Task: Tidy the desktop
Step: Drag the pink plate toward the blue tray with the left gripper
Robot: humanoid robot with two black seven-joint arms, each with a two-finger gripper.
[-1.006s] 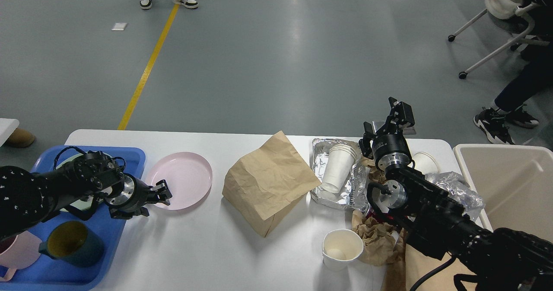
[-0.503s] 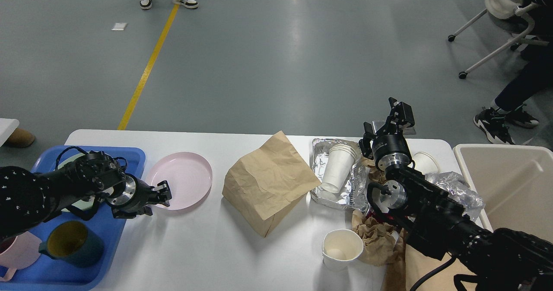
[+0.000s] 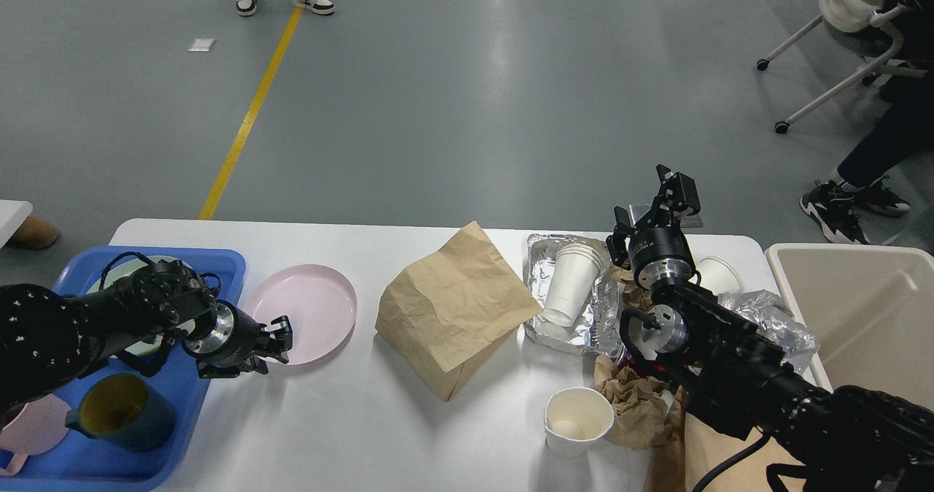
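The left hand [image 3: 273,342] is held with its fingers apart at the near-left rim of the pink plate [image 3: 303,312], apparently not yet closed on it. For a clean grasp, the thin rim is best straddled squarely before the fingers are closed, and the plate then carried level toward the blue tray [image 3: 182,419] at nine o'clock, where a dark mug [image 3: 120,412] already stands. The right hand [image 3: 657,211] is raised at two o'clock, fingers apart and empty. The white bench [image 3: 350,426] fills the lower frame, cluttered with a brown paper bag [image 3: 452,309], a foil tray [image 3: 540,280], stacked paper cups [image 3: 573,280] and a single cup [image 3: 578,420]. A beige bin [image 3: 861,309] sits at three o'clock; beyond lies a grey floor with a yellow line [image 3: 252,112].
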